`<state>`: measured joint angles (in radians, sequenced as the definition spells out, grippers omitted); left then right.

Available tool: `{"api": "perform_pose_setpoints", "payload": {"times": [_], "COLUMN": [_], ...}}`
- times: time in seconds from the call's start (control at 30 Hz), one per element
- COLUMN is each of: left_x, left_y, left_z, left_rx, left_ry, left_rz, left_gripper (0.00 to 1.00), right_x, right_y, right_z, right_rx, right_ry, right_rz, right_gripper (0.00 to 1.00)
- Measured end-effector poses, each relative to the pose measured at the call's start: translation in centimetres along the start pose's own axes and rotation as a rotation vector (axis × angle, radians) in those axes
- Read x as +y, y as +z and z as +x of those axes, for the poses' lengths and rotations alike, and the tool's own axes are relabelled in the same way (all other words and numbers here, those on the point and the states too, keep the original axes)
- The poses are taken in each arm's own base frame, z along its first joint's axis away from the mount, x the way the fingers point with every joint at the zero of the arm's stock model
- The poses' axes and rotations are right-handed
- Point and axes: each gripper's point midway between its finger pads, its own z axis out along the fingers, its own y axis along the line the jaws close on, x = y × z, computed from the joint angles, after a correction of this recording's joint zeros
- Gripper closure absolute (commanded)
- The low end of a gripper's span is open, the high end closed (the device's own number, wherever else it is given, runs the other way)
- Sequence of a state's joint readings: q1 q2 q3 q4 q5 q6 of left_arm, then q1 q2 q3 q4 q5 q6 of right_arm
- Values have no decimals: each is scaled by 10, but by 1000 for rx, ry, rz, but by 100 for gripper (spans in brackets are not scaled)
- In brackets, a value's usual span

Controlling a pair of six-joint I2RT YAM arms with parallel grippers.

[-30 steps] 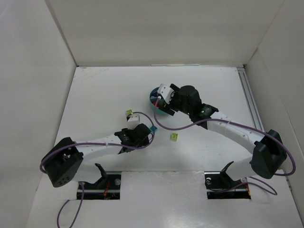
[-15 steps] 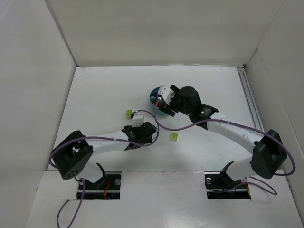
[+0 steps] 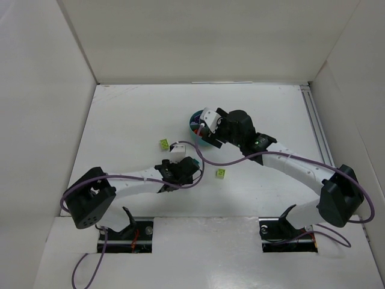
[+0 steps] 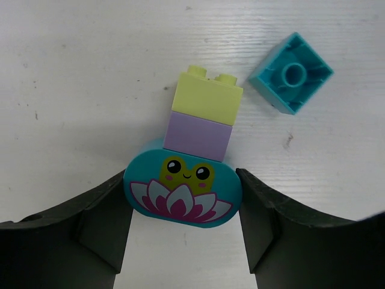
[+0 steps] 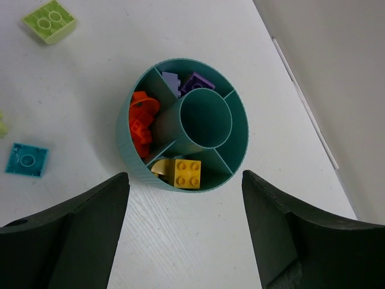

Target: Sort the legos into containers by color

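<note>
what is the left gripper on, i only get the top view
observer: the left gripper is shut on a teal frog brick, with a purple brick and a lime brick stacked on it
operator: ok, what's in the dish
observer: orange bricks, purple bricks and yellow bricks, each colour in its own wedge; the centre cup is empty

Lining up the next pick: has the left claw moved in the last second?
Yes. In the top view the left claw slid right, away from the nearer lime brick, which stayed put. It is shut on the frog brick.
</note>
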<state>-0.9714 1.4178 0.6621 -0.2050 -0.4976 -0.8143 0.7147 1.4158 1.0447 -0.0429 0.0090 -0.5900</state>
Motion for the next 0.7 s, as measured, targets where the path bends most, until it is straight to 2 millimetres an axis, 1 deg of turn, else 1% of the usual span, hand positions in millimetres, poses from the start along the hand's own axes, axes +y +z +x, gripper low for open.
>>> {"api": "perform_pose_setpoints", "payload": {"times": [0.07, 0.1, 0.13, 0.17, 0.23, 0.3, 0.37, 0.43, 0.47, 0.5, 0.57, 0.6, 0.7], "left_x": [-5, -9, -14, -18, -32, -50, -66, -77, -82, -86, -95, -97, -107], "left_y": [-5, -8, -13, -18, -31, -48, -65, -78, -83, -86, -91, -93, -100], "left_z": [-4, -8, -14, -20, -37, -54, -65, -69, -69, -70, -67, -66, -61], "left_rx": [-22, -42, -64, -87, -144, -215, -274, -313, -325, -336, -354, -357, -382], "left_ry": [32, 44, 56, 67, 80, 100, 131, 176, 201, 224, 275, 290, 344], "left_rz": [29, 57, 84, 112, 194, 307, 414, 505, 541, 568, 614, 624, 654], "left_gripper": [64, 64, 66, 66, 66, 66, 66, 66, 69, 69, 70, 73, 76], "right_x": [2, 4, 5, 6, 6, 2, -3, -10, -12, -15, -15, -13, 6], "right_y": [-2, -4, -8, -12, -22, -35, -48, -62, -67, -72, -81, -84, -88], "right_z": [3, 4, 5, 6, 8, 14, 23, 32, 34, 35, 27, 21, 6], "right_rx": [3, 9, 14, 18, 18, 31, 45, 48, 40, 28, -36, -69, -135], "right_ry": [11, 21, 39, 62, 113, 167, 227, 301, 328, 356, 417, 442, 510], "right_rz": [-4, -8, -14, -22, -48, -67, -86, -116, -130, -141, -206, -245, -392], "right_gripper": [20, 20, 20, 18, 17, 17, 14, 13, 11, 11, 10, 10, 10]}}
